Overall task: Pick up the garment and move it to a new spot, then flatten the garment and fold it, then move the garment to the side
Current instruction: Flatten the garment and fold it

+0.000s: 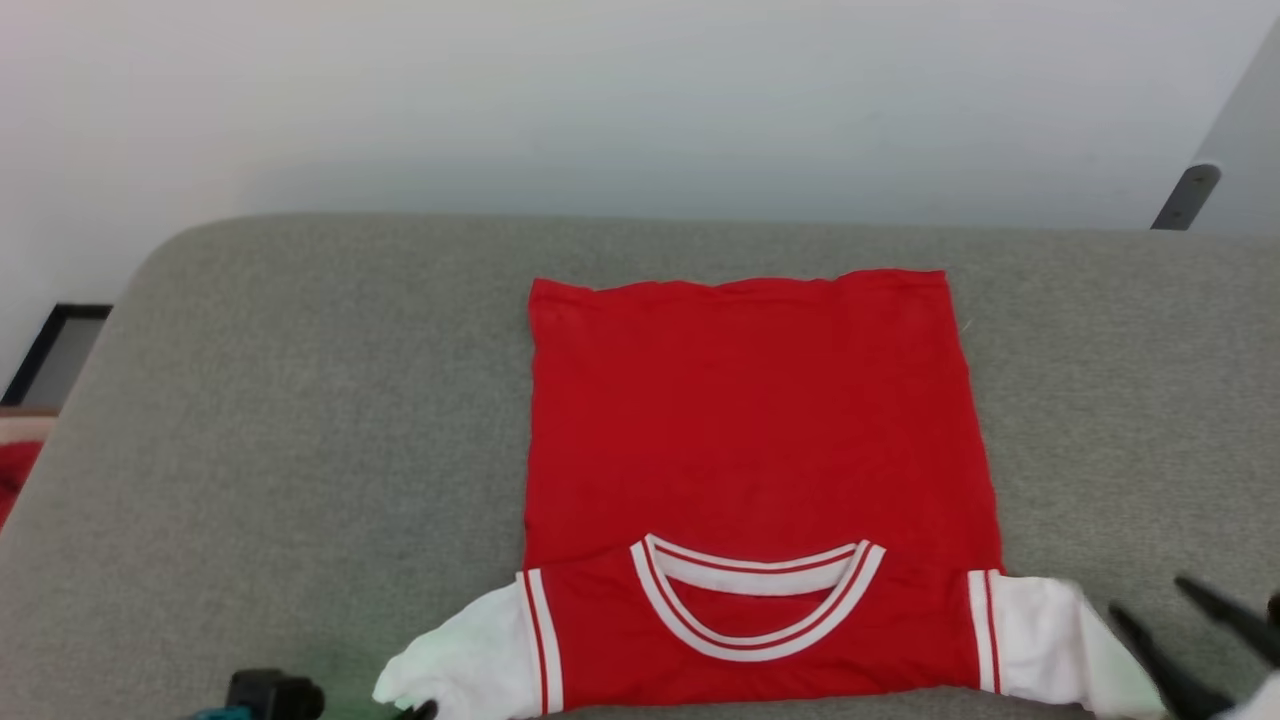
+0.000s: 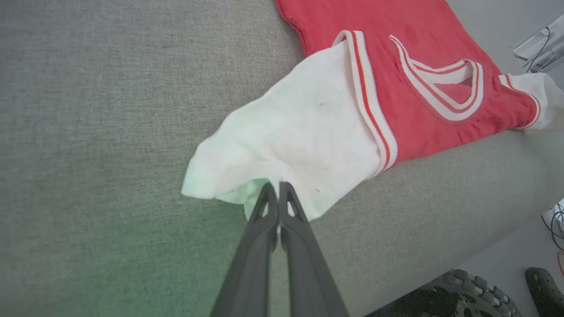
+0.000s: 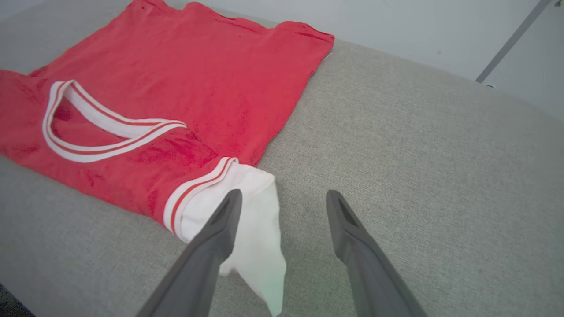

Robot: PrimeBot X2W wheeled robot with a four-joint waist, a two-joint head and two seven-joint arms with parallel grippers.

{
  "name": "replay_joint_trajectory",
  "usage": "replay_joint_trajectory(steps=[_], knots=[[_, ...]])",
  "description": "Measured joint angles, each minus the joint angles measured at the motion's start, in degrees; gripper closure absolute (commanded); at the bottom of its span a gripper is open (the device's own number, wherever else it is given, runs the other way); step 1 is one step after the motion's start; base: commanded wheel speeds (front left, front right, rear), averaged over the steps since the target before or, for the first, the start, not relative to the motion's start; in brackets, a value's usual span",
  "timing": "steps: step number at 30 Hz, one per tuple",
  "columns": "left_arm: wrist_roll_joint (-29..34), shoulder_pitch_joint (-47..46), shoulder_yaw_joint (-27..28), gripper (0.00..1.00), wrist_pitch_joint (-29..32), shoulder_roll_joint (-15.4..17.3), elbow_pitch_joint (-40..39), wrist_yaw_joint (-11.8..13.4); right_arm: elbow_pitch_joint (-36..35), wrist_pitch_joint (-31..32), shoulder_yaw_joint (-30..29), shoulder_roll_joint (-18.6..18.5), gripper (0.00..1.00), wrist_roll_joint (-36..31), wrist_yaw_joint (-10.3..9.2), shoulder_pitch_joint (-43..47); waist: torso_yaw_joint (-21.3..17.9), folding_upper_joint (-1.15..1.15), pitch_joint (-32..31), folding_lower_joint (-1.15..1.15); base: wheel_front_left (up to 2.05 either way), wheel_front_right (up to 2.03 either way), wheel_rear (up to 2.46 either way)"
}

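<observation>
The garment (image 1: 760, 420), a red jersey with white sleeves and striped neck trim, lies flat on the grey cushion (image 1: 300, 400), with its collar end folded over away from me. My left gripper (image 2: 278, 187) is shut, its tips pinching the hem of the white sleeve (image 2: 291, 132); in the head view its tip (image 1: 425, 709) peeks in at the bottom edge beside that sleeve. My right gripper (image 3: 284, 198) stands open, nothing between its fingers, with the other white sleeve (image 3: 257, 229) lying against its left finger. The head view shows it (image 1: 1148, 597) just right of that sleeve (image 1: 1040, 630).
The cushion's front edge (image 2: 440, 229) drops to the floor, where the robot's wheeled base (image 2: 467, 295) and cables (image 2: 556, 220) show. A pale wall rises behind the cushion. A red cloth (image 1: 15, 470) lies off the left edge, and a grey bracket (image 1: 1185, 195) stands at the far right.
</observation>
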Motion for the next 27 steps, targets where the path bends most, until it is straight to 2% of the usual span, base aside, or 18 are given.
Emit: replay_joint_trajectory(steps=[5,9,21,27], knots=[[1.46,-1.58,-0.15,1.00,0.14,-1.41,-0.92,0.46,-2.49,7.40,-4.33,1.75,0.00,2.43,0.00,-5.78,0.95,0.00,1.51,0.00,0.00,0.00,0.00],[2.76,-3.75,-0.79,1.00,1.09,-2.86,-1.34,0.44,0.42,13.71,-6.13,2.92,0.00,2.89,0.00,-13.83,2.49,0.00,2.74,0.00,0.00,0.00,0.00],[6.08,-11.66,-3.88,1.00,2.83,-10.12,1.32,-1.68,25.19,29.96,-8.48,7.34,0.00,2.92,-0.01,-40.51,10.07,0.00,7.64,0.00,0.00,0.00,0.00],[6.89,-15.22,-6.16,1.00,2.61,-13.65,2.93,-2.15,37.47,34.12,-9.98,8.09,0.00,0.05,-0.01,-49.75,14.13,0.00,10.99,0.00,0.00,0.00,0.00]])
